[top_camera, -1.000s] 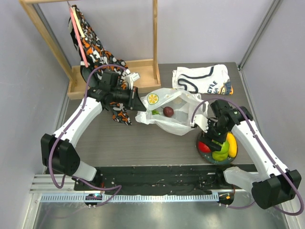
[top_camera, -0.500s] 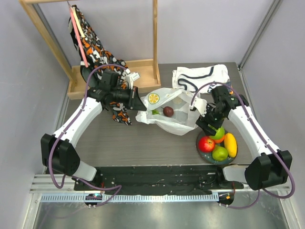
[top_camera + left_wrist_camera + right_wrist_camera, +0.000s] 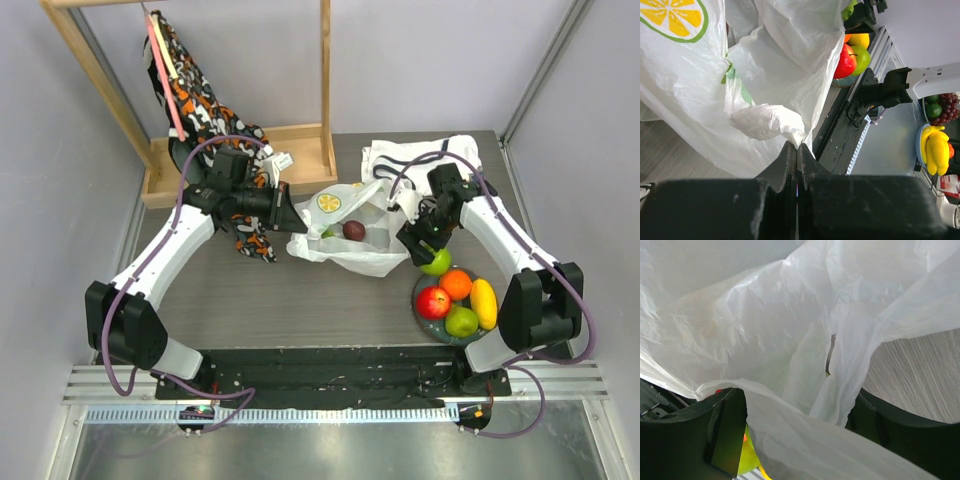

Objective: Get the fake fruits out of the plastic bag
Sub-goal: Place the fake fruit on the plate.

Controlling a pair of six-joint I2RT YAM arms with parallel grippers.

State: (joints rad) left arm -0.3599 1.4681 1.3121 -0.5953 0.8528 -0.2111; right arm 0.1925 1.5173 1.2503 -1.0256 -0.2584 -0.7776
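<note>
1. Left tool (image 3: 299,222) at the left side of the surface (image 3: 250,300), jaws pressed fully together, pinching a twisted fold at the left edge of the plastic bag (image 3: 365,255).
2. Just right of that tool, the bag itself, crumpled at mid-surface with its mouth gaping upward and a round citrus-slice print (image 3: 327,202) close to the pinched edge.
3. Inside the open bag, a small green fruit (image 3: 328,234) at the left and a dark plum (image 3: 353,232) right beside it.
4. Right tool (image 3: 412,245) at the bag's right edge, fingers spread wide, thin white film draped loosely between them, holding a green apple.
5. Right of the bag, a dark plate (image 3: 425,322) near the front right of the surface, carrying a red apple (image 3: 433,301), an orange (image 3: 456,283), a second green apple (image 3: 461,321) and a yellow piece (image 3: 484,302), all packed together and touching.
6. Behind the bag toward the far right, a folded white shirt (image 3: 420,160) with dark trim, flat on the surface.
</note>
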